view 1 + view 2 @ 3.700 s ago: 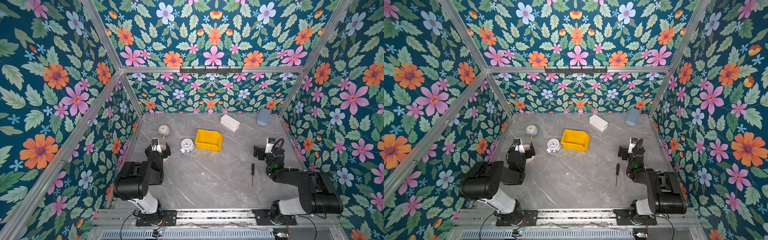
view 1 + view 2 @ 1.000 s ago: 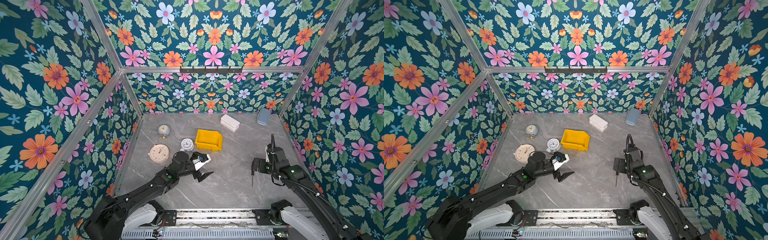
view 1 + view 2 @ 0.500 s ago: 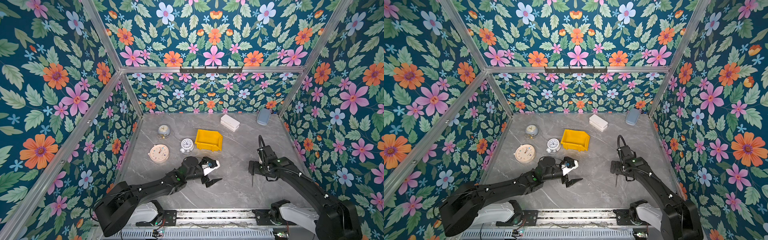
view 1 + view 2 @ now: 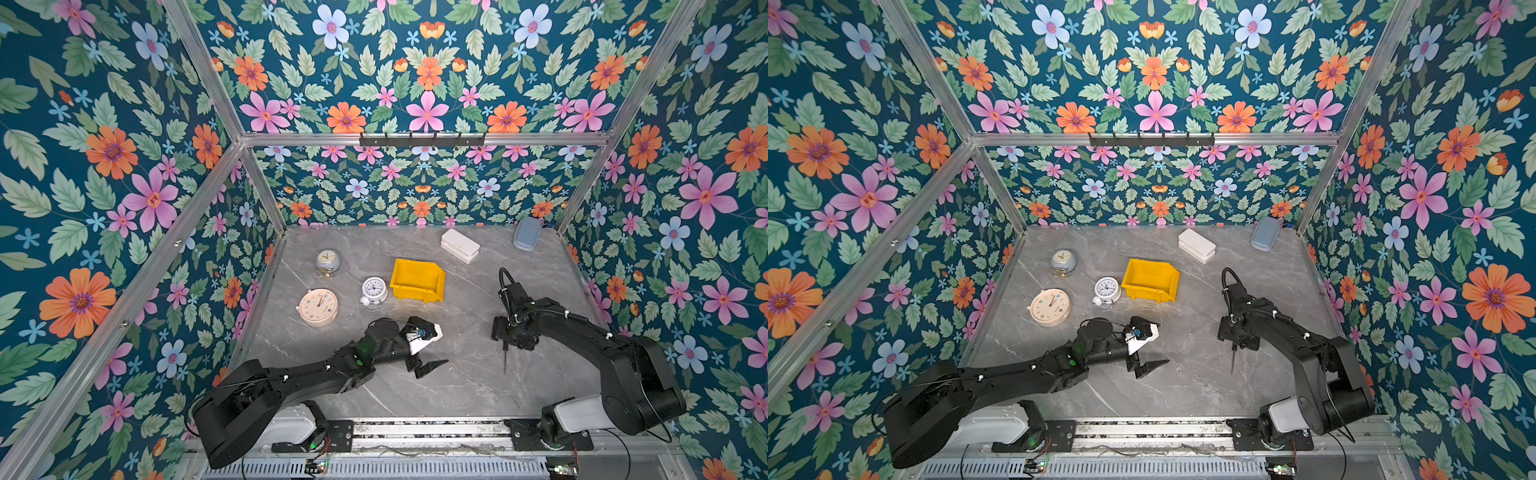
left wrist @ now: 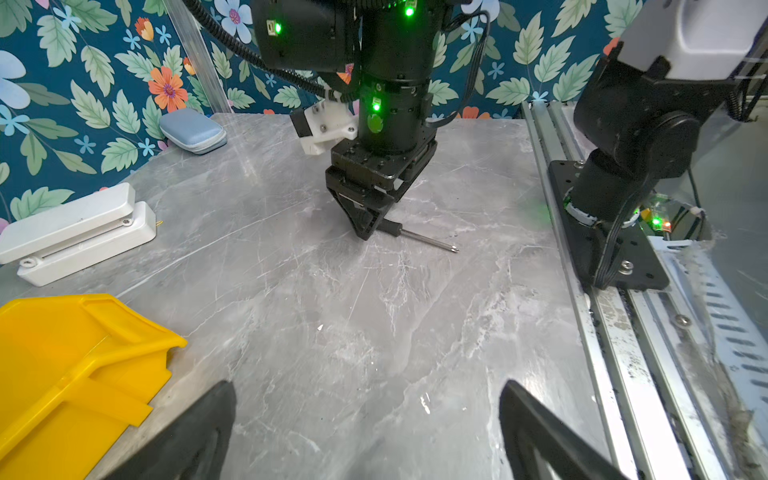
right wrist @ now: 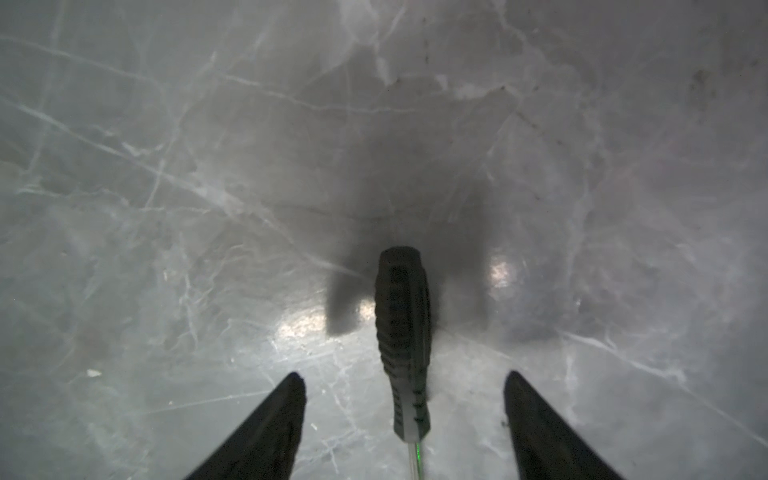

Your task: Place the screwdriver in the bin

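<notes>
Paired high overhead views, close wrist views

Walls (image 4: 104,166): deep teal, printed all over with green leaves and orange, pink and pale blue flowers. Table (image 4: 457,395), lower centre: grey marble pattern with white veins. Bin (image 4: 417,279), centre: plain bright yellow. Screwdriver (image 6: 403,324): black ribbed handle, silver shaft. Box (image 4: 460,245), above the bin: white. Case (image 4: 527,233), upper right of the table: blue-grey. Left of centre: cream clock (image 4: 318,306), white clock (image 4: 374,289), pale blue clock (image 4: 327,262). Arms (image 4: 332,370): black.
</notes>
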Robot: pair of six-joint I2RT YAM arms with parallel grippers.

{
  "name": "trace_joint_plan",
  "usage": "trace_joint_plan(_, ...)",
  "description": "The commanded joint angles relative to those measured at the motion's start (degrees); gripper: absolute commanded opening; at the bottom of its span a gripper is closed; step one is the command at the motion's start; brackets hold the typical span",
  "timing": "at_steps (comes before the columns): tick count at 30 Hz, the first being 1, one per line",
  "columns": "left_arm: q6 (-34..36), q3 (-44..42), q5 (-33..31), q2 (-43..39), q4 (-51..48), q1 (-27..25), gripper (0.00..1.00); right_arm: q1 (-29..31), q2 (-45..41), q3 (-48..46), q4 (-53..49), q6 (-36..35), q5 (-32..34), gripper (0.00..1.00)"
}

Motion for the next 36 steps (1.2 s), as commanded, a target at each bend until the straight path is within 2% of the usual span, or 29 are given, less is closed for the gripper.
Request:
trace_joint_plan(1,-0.73,-0.06,-0.92,-0.34,1.7,-0.03,1.0,0.13,0.83,0.31,0.06,1.37,1.09,0.62)
trace_joint_plan(10,-1.08,-0.51,-1.54,-1.01,1.44,-0.3,1.0,0.14,2.82,-0.25,0.63,1.19,2.59,0.37)
trace_joint_plan(15,-1.1,-0.55,-1.84,-1.17,1.33,-0.39,1.0,0.12,3.39,-0.39,0.67,0.95,2.66,0.31)
trace_joint_plan(23,-1.17,-0.5,-2.12,-0.79,1.61,-0.38,1.0,0.08,3.22,-0.68,0.48,0.75,2.6,0.11)
trace_joint_plan(26,-1.4,-0.6,-2.19,-0.82,1.86,-0.42,1.0,0.14,2.66,-0.71,0.19,0.75,2.56,0.07)
trace_joint_plan(36,-7.12,-4.29,-4.33,-2.04,7.87,-0.39,1.0,0.11,-1.15,1.73,-1.75,-1.04,1.51,0.07)
